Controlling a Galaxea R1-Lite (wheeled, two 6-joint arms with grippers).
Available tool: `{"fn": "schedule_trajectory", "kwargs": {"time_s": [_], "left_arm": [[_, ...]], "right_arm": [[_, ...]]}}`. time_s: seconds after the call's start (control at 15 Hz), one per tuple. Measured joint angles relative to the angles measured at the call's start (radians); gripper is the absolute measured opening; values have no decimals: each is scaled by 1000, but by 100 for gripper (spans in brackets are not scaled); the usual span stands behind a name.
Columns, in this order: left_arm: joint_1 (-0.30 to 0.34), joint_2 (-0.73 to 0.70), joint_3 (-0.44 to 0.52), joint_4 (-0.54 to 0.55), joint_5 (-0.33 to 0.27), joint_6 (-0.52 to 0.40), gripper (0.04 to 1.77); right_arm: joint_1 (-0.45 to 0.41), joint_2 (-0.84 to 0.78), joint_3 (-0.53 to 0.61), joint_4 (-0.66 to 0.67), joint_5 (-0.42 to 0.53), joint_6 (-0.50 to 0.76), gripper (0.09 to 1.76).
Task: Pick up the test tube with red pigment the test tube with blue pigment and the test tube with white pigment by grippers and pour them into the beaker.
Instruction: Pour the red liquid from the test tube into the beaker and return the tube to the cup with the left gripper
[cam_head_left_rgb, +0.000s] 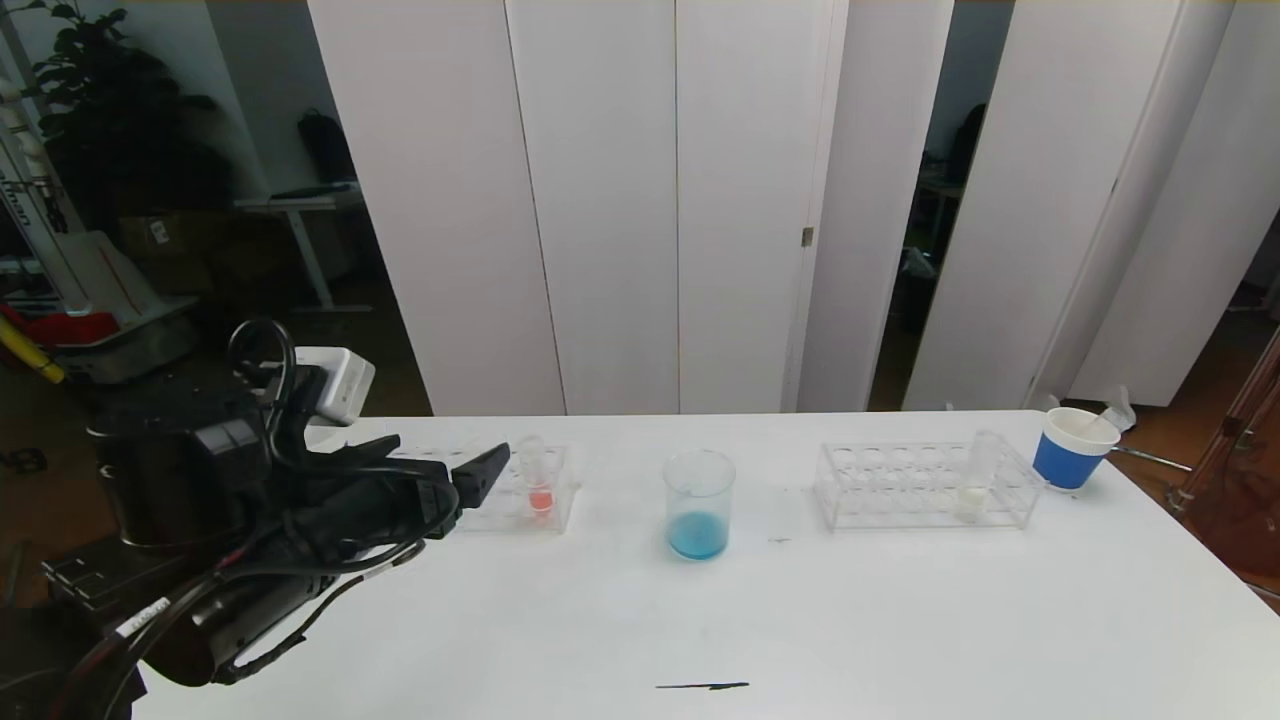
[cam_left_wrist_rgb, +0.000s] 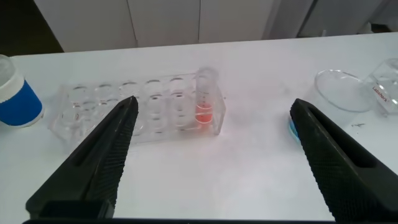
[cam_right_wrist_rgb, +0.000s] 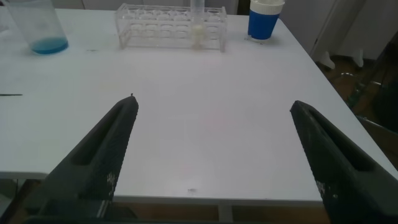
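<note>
Head view shows the left gripper (cam_head_left_rgb: 470, 490) hanging just short of the left rack (cam_head_left_rgb: 500, 510), its jaws spread wide and holding nothing; the red tube (cam_head_left_rgb: 537, 480) stands upright in an end hole of that rack, at the end toward the beaker (cam_head_left_rgb: 698, 505); the beaker sits mid-table between the two racks and already has blue liquid at its bottom, so I judge the blue pour done and the red one in hand.

To do this well, the left gripper should line up so the tube sits midway between the fingers, close on the bare glass above the rack's top plate and not on the rack wall, then lift straight up until the rounded end clears the hole before swinging toward the beaker; a tilted pull could drag the light rack along. The tube is slim, smooth and clear, so I expect it to slip under a loose grip.

Left wrist view shows the tube (cam_left_wrist_rgb: 205, 99) with orange-red pigment low down, the rest clear, and a paper cup (cam_left_wrist_rgb: 15, 93) beyond the rack's far end.

The right gripper (cam_right_wrist_rgb: 211, 162) waits near the table's front edge, jaws wide apart and empty; the white tube (cam_right_wrist_rgb: 198, 28) stands in the right rack (cam_right_wrist_rgb: 171, 28), cream at its base, beside a blue cup (cam_right_wrist_rgb: 264, 18).
</note>
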Motion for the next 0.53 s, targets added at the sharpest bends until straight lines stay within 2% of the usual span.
{"fn": "schedule_trajectory", "kwargs": {"time_s": [0.13, 0.33, 0.53], "left_arm": [[-40, 41, 23, -33, 20, -50, 175], [-77, 109, 38, -102, 90, -77, 175], [-85, 178, 37, -161, 103, -79, 175]], "right_arm": [[0, 0, 0, 0, 0, 0, 175], [0, 0, 0, 0, 0, 0, 175], [0, 0, 0, 0, 0, 0, 175]]}}
